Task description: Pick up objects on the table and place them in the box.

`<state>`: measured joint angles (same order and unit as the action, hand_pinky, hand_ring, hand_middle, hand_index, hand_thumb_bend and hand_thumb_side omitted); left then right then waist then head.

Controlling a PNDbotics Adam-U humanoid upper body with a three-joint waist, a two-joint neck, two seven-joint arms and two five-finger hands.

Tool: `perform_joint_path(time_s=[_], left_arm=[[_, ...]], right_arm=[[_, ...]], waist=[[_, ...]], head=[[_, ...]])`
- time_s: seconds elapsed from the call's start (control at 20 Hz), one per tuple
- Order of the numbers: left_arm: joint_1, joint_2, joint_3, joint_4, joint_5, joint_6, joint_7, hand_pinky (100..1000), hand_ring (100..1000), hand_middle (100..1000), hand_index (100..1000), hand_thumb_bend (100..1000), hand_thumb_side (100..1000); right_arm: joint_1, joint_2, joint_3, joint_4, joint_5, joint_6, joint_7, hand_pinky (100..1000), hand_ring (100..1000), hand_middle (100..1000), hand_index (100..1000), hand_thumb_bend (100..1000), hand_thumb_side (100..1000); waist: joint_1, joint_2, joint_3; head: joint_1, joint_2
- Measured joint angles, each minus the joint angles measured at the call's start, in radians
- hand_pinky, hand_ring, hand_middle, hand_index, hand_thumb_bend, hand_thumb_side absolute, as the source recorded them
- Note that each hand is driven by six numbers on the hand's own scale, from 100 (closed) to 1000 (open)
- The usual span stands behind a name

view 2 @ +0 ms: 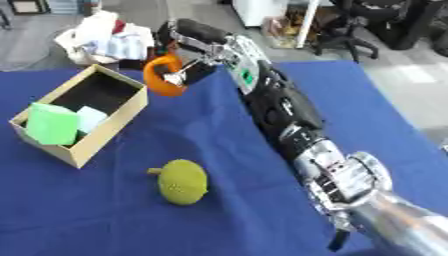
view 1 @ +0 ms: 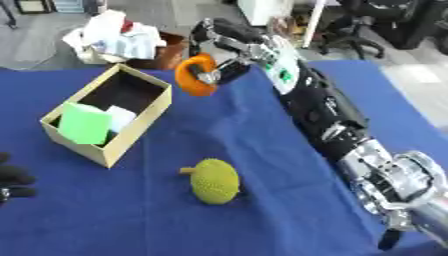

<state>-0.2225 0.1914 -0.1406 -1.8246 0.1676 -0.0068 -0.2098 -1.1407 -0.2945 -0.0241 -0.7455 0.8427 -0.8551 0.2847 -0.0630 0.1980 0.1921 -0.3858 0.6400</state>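
My right arm reaches across the blue table to the far middle, where my right hand (view 1: 219,55) is shut on an orange rounded object (view 1: 193,76), held in the air just right of the box. The open cardboard box (view 1: 140,124) stands at the left and holds a green block (view 1: 86,123) and a pale blue block (view 1: 122,116). A yellow-green spiky fruit (view 1: 214,180) with a short stem lies on the cloth in front of the box. My left hand (view 1: 12,181) shows only as dark fingers at the left edge.
The blue cloth (view 1: 262,210) covers the table. Beyond its far edge sits a brown container with crumpled white and coloured cloths (view 1: 118,37). Office chairs (view 1: 372,25) stand on the floor at the back right.
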Motion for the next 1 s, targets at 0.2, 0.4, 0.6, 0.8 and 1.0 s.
perform_joint_path(time_s=[0.2, 0.4, 0.6, 0.8, 1.0], left_arm=[[-0.008, -0.002, -0.009, 0.000, 0.003, 0.003, -0.008, 621, 650, 598, 807, 100, 861], [-0.011, -0.008, -0.017, 0.000, 0.007, 0.005, -0.017, 620, 650, 598, 807, 100, 861], [-0.016, -0.009, -0.022, 0.000, 0.008, 0.007, -0.022, 621, 649, 598, 807, 100, 859], [-0.017, -0.009, -0.022, 0.000, 0.008, 0.007, -0.026, 620, 649, 598, 807, 100, 856], [-0.018, -0.009, -0.022, 0.000, 0.009, 0.007, -0.026, 620, 649, 599, 807, 100, 856]], right_arm=[[-0.013, 0.057, -0.039, 0.036, 0.120, 0.032, -0.071, 726, 625, 464, 599, 100, 218], [-0.015, 0.100, -0.071, 0.060, 0.218, 0.084, -0.188, 737, 661, 549, 683, 100, 232], [-0.018, 0.126, -0.076, 0.076, 0.306, 0.115, -0.281, 815, 820, 870, 1000, 100, 200], [-0.018, 0.139, -0.068, 0.103, 0.393, 0.126, -0.275, 854, 880, 966, 1000, 100, 198], [-0.016, 0.142, -0.068, 0.110, 0.432, 0.136, -0.254, 849, 870, 953, 1000, 100, 198]], waist=[[0.000, 0.000, 0.023], [0.000, 0.001, 0.038], [0.000, 0.002, 0.045], [0.000, 0.002, 0.046], [0.000, 0.002, 0.044]], head=[[-0.019, 0.000], [-0.034, 0.000], [-0.041, 0.000], [-0.046, 0.000], [-0.047, -0.001]])
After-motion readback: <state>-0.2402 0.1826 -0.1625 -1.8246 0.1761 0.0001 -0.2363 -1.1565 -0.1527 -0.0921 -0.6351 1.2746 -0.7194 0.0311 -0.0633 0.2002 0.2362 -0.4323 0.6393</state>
